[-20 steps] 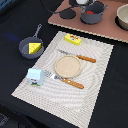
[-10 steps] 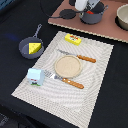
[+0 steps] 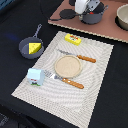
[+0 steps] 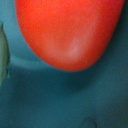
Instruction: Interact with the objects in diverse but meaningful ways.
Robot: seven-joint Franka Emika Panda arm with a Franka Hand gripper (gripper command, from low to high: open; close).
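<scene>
Cheese (image 3: pixel 34 47) sits in the pan (image 3: pixel 29 46). Tomato (image 4: pixel 70 32) fills the wrist view over a grey pot (image 3: pixel 93 16); gripper (image 3: pixel 85 6) open.

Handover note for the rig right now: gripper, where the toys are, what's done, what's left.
Gripper: at the far end of the scene over the grey pot on the brown board; it is open. The wrist view is filled by the red tomato, very close.
Cheese wedge sits in the frying pan, off the mat's edge on the exterior view's left.
On the striped mat: yellow box, milk carton, round wooden plate with a knife and fork on either side.
Done: cheese in pan.
Left: finish with the tomato; box and carton are free.
</scene>
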